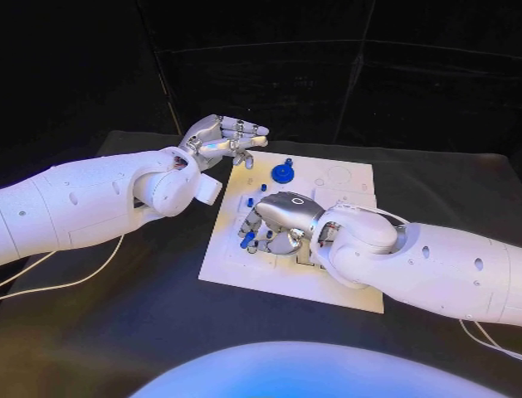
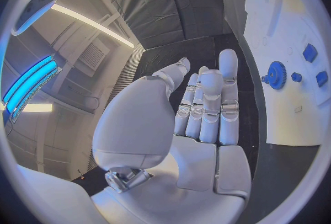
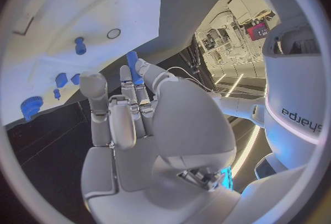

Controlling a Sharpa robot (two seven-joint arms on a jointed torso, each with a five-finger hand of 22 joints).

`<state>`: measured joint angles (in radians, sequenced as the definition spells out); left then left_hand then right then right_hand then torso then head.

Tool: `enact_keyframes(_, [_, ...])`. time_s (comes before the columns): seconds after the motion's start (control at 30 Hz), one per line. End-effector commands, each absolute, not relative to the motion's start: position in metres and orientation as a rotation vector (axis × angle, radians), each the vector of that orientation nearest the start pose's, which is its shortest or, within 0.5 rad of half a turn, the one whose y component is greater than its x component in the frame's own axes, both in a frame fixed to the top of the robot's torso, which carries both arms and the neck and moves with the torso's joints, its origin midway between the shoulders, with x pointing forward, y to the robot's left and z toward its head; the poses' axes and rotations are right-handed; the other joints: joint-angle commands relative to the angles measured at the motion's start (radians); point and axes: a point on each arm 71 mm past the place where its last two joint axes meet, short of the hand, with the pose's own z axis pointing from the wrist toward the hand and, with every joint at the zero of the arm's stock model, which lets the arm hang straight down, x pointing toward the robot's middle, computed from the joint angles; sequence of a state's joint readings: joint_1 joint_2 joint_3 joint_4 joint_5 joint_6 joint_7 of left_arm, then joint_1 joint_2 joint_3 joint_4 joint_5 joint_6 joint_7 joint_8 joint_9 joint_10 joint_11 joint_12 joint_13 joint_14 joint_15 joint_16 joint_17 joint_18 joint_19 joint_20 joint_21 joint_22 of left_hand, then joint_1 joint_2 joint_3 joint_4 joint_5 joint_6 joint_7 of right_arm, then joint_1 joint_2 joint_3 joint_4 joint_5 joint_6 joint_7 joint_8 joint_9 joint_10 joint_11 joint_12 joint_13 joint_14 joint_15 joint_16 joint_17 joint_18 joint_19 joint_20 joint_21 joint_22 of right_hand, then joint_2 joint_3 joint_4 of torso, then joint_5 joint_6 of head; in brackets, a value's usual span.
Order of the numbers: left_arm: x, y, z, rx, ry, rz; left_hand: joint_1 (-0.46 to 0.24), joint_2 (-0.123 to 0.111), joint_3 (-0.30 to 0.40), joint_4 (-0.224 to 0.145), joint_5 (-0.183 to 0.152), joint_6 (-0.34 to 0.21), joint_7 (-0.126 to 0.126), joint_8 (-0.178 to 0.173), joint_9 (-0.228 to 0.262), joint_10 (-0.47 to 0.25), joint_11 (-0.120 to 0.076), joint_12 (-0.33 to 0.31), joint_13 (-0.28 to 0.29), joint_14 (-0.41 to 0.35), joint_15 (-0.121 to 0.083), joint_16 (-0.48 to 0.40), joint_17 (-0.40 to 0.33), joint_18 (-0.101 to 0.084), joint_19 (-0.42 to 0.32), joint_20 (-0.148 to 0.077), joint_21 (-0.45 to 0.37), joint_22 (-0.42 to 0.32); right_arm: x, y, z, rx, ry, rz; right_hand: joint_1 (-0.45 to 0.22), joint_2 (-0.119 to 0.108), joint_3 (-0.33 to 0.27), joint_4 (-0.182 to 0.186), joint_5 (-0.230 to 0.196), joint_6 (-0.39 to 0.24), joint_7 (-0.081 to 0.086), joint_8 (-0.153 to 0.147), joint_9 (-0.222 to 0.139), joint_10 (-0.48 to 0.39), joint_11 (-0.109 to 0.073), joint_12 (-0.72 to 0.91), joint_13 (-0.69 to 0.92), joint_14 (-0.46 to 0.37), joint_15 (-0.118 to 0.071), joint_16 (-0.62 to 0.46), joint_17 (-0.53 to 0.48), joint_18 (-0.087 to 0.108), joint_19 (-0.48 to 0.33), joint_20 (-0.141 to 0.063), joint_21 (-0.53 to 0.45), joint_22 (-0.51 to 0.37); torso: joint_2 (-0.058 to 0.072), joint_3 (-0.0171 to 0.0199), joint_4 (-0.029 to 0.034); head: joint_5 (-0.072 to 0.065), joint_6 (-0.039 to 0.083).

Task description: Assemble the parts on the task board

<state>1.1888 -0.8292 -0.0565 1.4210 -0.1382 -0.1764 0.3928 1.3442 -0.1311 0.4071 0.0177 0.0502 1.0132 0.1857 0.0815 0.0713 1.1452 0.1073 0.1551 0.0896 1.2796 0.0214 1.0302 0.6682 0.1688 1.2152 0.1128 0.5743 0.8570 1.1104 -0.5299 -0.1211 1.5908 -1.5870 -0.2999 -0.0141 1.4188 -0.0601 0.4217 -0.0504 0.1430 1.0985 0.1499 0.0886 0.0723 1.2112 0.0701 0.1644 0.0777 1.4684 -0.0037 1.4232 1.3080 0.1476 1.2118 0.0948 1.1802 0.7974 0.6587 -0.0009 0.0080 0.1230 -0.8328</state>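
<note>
A black worktop (image 1: 117,315) backed by dark drapes carries the white task board (image 1: 344,186), where the right hand (image 1: 279,224) seemingly pinches a blue part (image 3: 132,64) and the empty left hand (image 1: 221,137), fingers loosely spread, hovers beside a blue gear (image 1: 284,172)

Task board (image 1: 333,178): 1, white.
Blue gear (image 1: 284,173): 1, near the far edge of the board.
Smaller blue parts, counted in the right wrist view: 5 in all. Loose on the board: 4, namely 1 peg (image 3: 80,46), 2 blocks (image 3: 61,79) side by side, 1 tiny piece (image 3: 57,93). Held at the fingertips of the right hand (image 1: 279,220): 1 elongated part (image 3: 132,64).
Silver hands: 2, counting the left hand (image 1: 219,137).
White arms: 2.
</note>
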Motion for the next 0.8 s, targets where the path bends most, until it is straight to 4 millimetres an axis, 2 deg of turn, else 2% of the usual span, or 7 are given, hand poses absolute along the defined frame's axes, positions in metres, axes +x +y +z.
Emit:
enact_keyframes(0.03, [0.500, 0.223, -0.192, -0.957, 1.510, -1.564, 0.000, 0.011, -0.006, 0.002, -0.003, -0.003, 0.001, -0.002, -0.002, -0.007, 0.002, 0.007, 0.001, -0.004, 0.000, -0.004, -0.002, 0.013, -0.002, 0.007, -0.005, -0.001, 0.398, -0.020, -0.235, -0.616, 1.666, 1.042, 0.008, -0.003, 0.006, 0.000, 0.005, 0.005, 0.002, -0.006, -0.001, 0.005, 0.005, -0.006, 0.001, 0.055, -0.004, 0.003, 0.014, -0.007, -0.004, 0.001, -0.001, -0.001, -0.001, 0.0007, -0.0014, 0.005, -0.007])
enact_keyframes(0.27, [0.500, 0.222, -0.192, -0.957, 1.510, -1.565, 0.000, 0.011, -0.006, 0.002, -0.003, -0.003, 0.001, -0.002, -0.002, -0.007, 0.002, 0.007, 0.001, -0.004, 0.000, -0.004, -0.002, 0.013, -0.002, 0.007, -0.005, -0.001, 0.399, -0.020, -0.242, -0.644, 1.695, 1.002, 0.007, -0.003, 0.007, 0.000, 0.005, 0.005, 0.003, -0.006, -0.001, 0.004, 0.005, -0.007, 0.001, 0.055, -0.004, 0.003, 0.015, -0.007, -0.004, 0.001, -0.001, -0.001, -0.002, 0.0014, -0.0016, 0.007, -0.011])
enact_keyframes(0.57, [0.501, 0.222, -0.193, -0.957, 1.511, -1.566, 0.000, 0.011, -0.006, 0.002, -0.003, -0.003, 0.001, -0.002, -0.002, -0.007, 0.002, 0.007, 0.001, -0.004, 0.000, -0.004, -0.002, 0.013, -0.002, 0.007, -0.005, -0.001, 0.403, -0.021, -0.245, -0.646, 1.694, 0.946, 0.006, -0.003, 0.007, 0.000, 0.005, 0.005, 0.003, -0.007, -0.001, 0.004, 0.006, -0.008, 0.001, 0.055, -0.003, 0.003, 0.014, -0.007, -0.004, 0.001, -0.001, -0.001, -0.002, 0.0002, -0.0008, 0.008, -0.012])
enact_keyframes(0.8, [0.501, 0.222, -0.193, -0.957, 1.511, -1.565, 0.000, 0.011, -0.006, 0.002, -0.003, -0.003, 0.001, -0.002, -0.002, -0.007, 0.002, 0.007, 0.001, -0.004, 0.000, -0.004, -0.002, 0.013, -0.002, 0.007, -0.005, -0.001, 0.405, -0.023, -0.245, -0.628, 1.670, 0.910, 0.005, -0.002, 0.008, 0.000, 0.005, 0.006, 0.003, -0.006, -0.001, 0.005, 0.006, -0.008, 0.002, 0.055, -0.003, 0.003, 0.014, -0.007, -0.004, 0.002, 0.000, 0.001, -0.002, 0.0006, -0.0011, 0.009, -0.012])
